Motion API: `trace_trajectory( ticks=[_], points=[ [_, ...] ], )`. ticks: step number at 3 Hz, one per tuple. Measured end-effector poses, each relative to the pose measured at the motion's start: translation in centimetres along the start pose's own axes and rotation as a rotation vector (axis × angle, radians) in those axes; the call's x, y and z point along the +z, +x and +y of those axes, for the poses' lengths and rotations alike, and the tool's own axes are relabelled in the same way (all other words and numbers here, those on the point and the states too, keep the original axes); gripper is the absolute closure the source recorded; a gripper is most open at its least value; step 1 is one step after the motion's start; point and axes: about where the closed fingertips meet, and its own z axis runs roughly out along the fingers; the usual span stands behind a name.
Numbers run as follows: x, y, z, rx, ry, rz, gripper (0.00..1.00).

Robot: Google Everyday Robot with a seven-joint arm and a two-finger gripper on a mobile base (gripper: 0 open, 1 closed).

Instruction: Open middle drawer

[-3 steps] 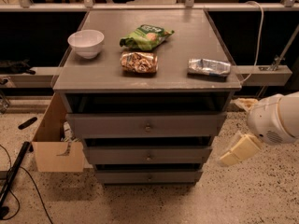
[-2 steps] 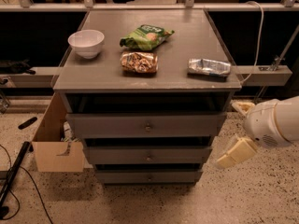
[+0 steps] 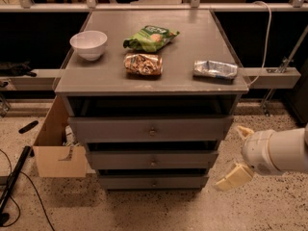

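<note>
Gripper (image 3: 238, 154) hangs low at the right, just off the cabinet's (image 3: 72, 83) near-right corner, approx level w/ the middle drawer (image 3: 120, 159) and clear of it. Its two cream fingers are spread wide, one up, one down, nothing between them. A white rounded arm segment sits behind them at the frame's right edge.

The middle drawer is the 2nd of three flat grey fronts, w/ a small round knob (image 3: 153, 163) at centre. The top drawer (image 3: 106, 128) is above and the bottom drawer (image 3: 125, 181) below, w/ a dark gap over each front.

Open room: speckled floor (image 3: 159, 211) lies bare in front of the cabinet and to the right, around the gripper. The left side is tighter: a cardboard box (image 3: 55, 150) stands just beside the cabinet, and dark cables (image 3: 12, 177) lie on the floor further left.

The cabinet top is matte grey w/ square edges. On it: a smooth white round bowl (image 3: 89, 44) far left, a crinkled green bag (image 3: 150, 37) far centre, a glossy brown snack bag (image 3: 143, 64) nearer centre, and a silver foil packet (image 3: 215, 69) near the right edge. All four are apart from each other.
</note>
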Motion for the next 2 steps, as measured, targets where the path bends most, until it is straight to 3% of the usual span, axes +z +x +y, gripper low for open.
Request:
trace_trajectory(
  ticks=[1, 2],
  points=[
    [3.6, 3.3, 0.2, 0.008, 0.007, 0.025, 0.0],
    [5.8, 5.0, 0.0, 0.014, 0.0, 0.044, 0.0]
  ],
)
